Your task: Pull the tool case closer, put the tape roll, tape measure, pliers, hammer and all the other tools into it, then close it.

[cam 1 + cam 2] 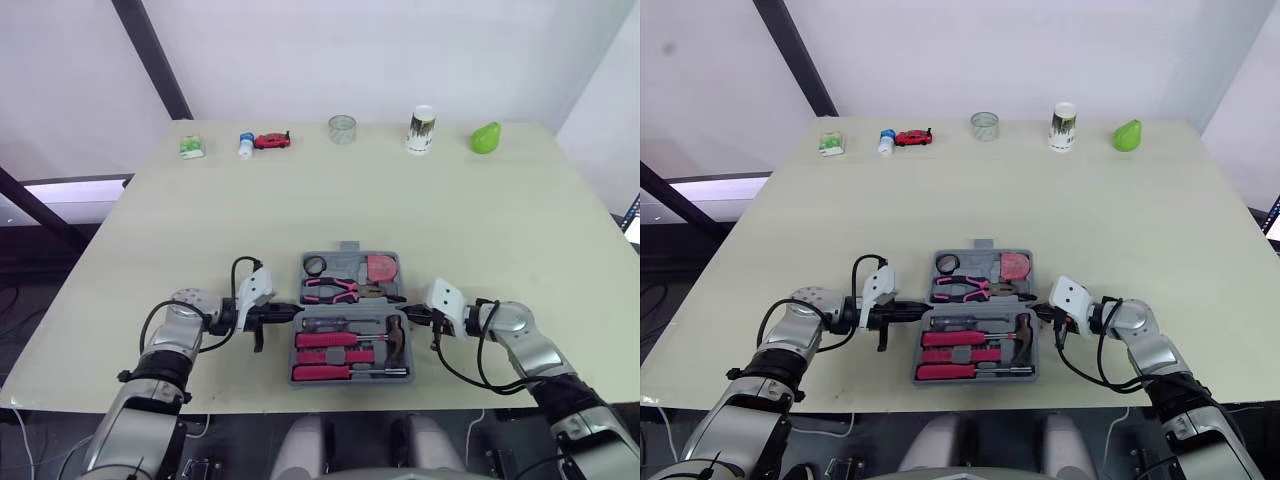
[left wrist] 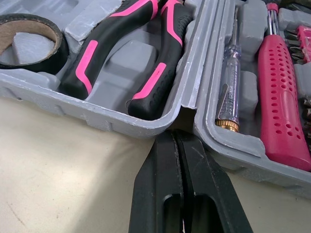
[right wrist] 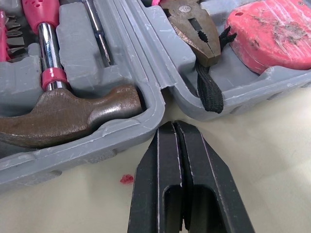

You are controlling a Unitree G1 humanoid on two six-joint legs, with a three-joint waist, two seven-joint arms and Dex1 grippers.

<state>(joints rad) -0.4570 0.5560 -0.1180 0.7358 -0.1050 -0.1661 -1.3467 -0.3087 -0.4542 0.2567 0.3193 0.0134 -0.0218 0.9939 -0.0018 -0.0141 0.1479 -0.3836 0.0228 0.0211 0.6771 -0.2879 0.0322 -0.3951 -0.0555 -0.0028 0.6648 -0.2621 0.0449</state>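
The left gripper [image 2: 176, 138], fingers pressed together and empty, is set at the left end of the left-to-right hinge line [image 1: 350, 310] of the filled tool case [image 1: 349, 379], lying open near-centre on the table [image 1: 300, 200], and the right gripper [image 3: 173, 127], likewise pinched empty, at its right end.

One tool case [image 1: 350, 380] holding one tape roll [image 1: 315, 265], one pliers [image 1: 332, 290], one tape measure [image 1: 381, 268], one hammer [image 3: 73, 116] — far edge: one toy car [image 1: 271, 141], one pear [image 1: 486, 138].

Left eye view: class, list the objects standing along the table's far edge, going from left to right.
Green-and-white packet → small white bottle with blue cap → red toy car → clear round container → white cylindrical cup with dark label → green pear-shaped fruit.
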